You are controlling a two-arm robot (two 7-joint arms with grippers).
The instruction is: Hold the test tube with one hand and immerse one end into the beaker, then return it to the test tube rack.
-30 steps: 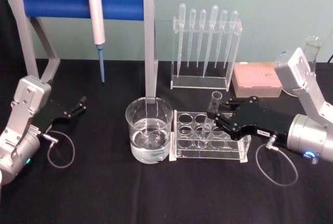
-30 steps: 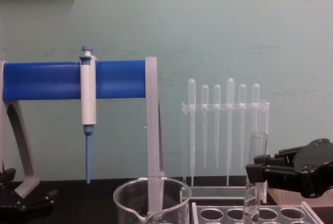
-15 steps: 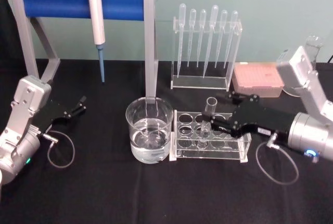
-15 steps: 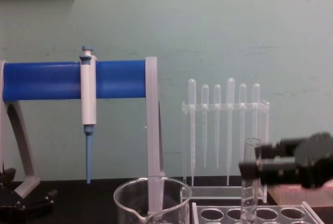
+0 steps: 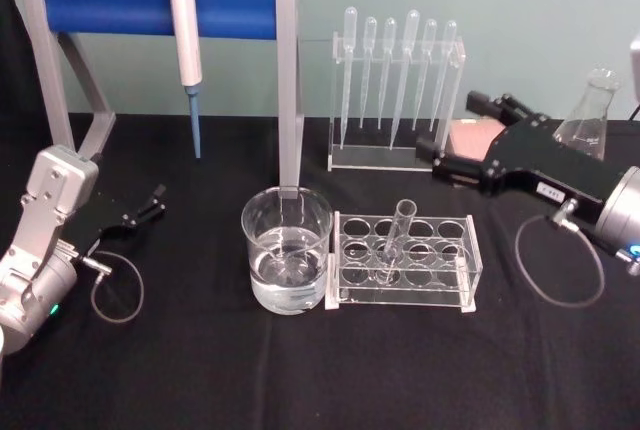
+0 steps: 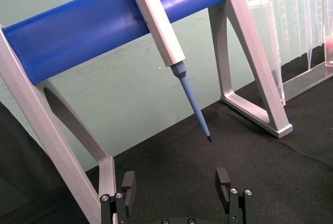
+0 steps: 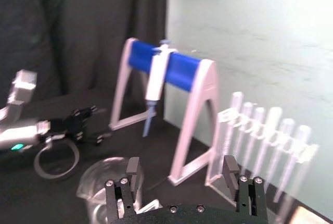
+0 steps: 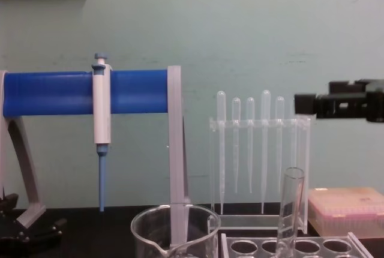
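The test tube [image 5: 394, 242] leans in a rack [image 5: 405, 261] hole just beside the water-filled beaker [image 5: 287, 250], apparently returned, while the right gripper [image 5: 462, 138] hangs raised and empty, fingers spread, and the left gripper [image 5: 146, 205] rests parked, fingers apart.

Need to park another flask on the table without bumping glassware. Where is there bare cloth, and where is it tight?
Bare cloth runs along the front, below the beaker and clear rack, and between the left gripper and the beaker. It is tight where beaker and rack stand side by side, the test tube leaning in the rack, and behind, around the pipette stand and the open right gripper.
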